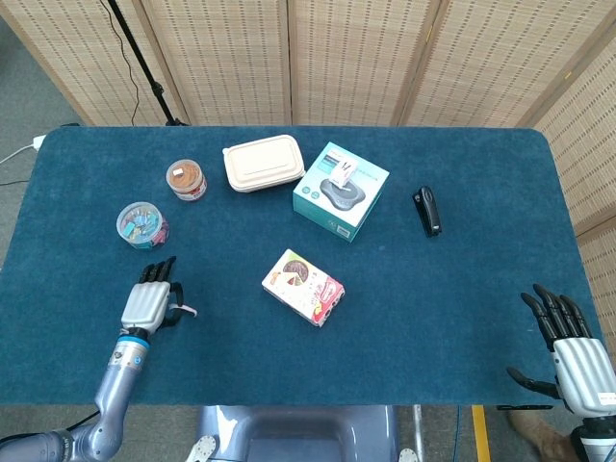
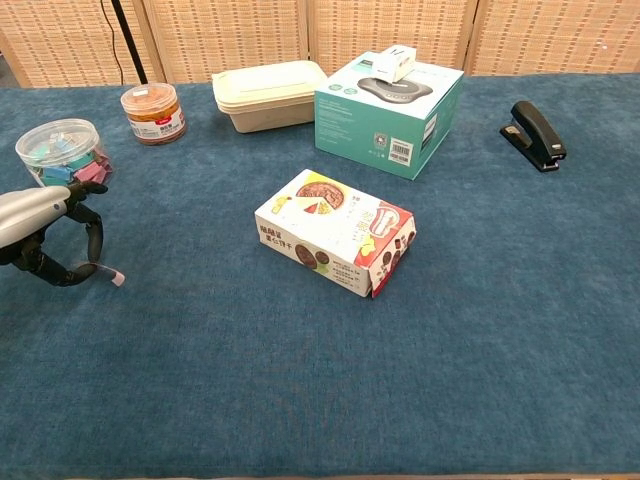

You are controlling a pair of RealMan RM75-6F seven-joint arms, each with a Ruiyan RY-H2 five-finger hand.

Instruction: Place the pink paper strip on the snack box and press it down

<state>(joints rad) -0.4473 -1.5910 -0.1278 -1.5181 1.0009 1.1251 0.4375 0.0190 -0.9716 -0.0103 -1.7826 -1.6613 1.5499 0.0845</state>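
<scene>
Chest view, far left: left hand [image 2: 45,235] pinching strip [image 2: 112,276] at the fingertips, just off the cloth. Best to firm that pinch, lift level, carry right to box [image 2: 335,243] at centre. Right hand [image 1: 568,348] spread, idle, lower right of head view

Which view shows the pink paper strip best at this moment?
The chest view: the pink paper strip pokes out from the left hand fingertips, low over the table. The head view shows only a small pale-pink band beside that hand.
</scene>
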